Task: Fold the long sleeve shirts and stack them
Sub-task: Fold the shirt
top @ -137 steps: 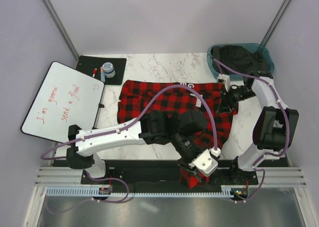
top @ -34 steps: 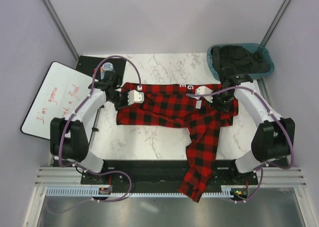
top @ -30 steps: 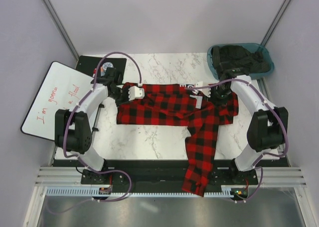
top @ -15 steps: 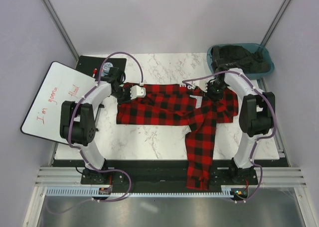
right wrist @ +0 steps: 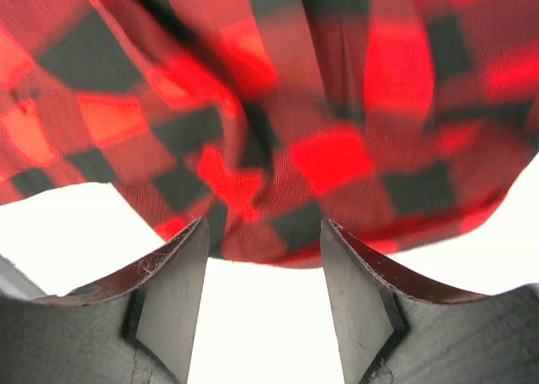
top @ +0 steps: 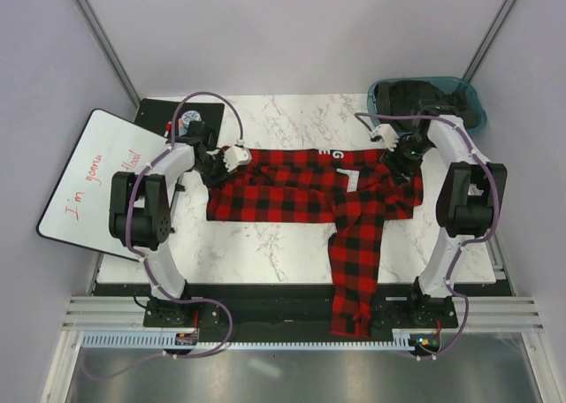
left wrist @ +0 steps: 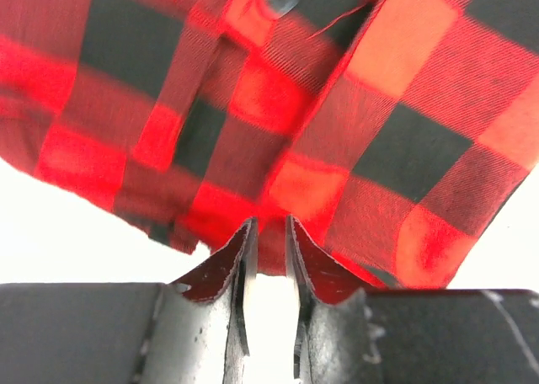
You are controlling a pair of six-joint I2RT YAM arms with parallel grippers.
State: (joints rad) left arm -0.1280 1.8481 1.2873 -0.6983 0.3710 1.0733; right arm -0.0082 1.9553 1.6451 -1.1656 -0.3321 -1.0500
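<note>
One long sleeve shirt, a red-and-black check flannel, lies spread across the marble table, collar and white label at the far edge. One sleeve runs toward me and hangs over the near edge. My left gripper sits at the shirt's far left corner. In the left wrist view its jaws stand narrowly apart, with the hem of the shirt at the tips. My right gripper is at the far right shoulder. Its jaws are wide open, and the shirt lies just beyond them.
A teal bin holding dark clothing stands at the back right corner. A whiteboard with red writing leans off the table's left side. A black mat with a small tub and a marker lies at the back left.
The right gripper has opened wider, and the left has gone from part open to nearly shut. The shirt has settled flatter and the hanging sleeve has straightened.
</note>
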